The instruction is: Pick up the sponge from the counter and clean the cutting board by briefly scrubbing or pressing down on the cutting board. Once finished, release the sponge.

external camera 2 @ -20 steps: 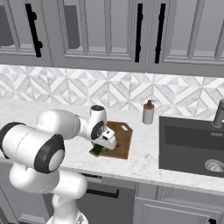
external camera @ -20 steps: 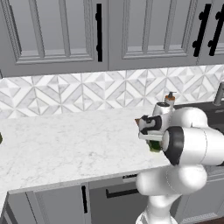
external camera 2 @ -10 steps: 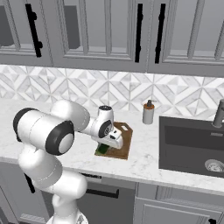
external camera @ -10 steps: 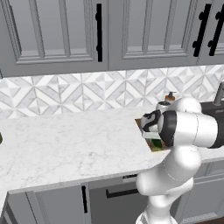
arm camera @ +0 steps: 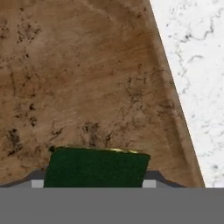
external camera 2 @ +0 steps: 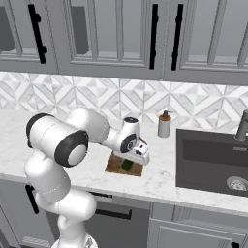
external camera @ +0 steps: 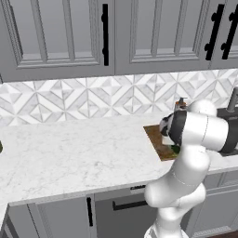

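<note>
Looking from the left base view, the cutting board (external camera: pixel 157 141) is seen on the counter (external camera: pixel 69 153), its right part hidden behind the arm. From the right base view, the gripper (external camera 2: pixel 130 161) is seen lowered over the board (external camera 2: pixel 115 164), the sponge (external camera 2: pixel 127 164) clamped between its fingers. Through the hand view, the dark green sponge (arm camera: pixel 96 167) is shown held over the brown board (arm camera: pixel 78 83), near its edge beside the marble (arm camera: pixel 194 65).

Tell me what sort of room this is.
A rendered kitchen: a dark sink set in a marble-look counter, grey cabinets above a tiled backsplash, and a wooden cutting board.
</note>
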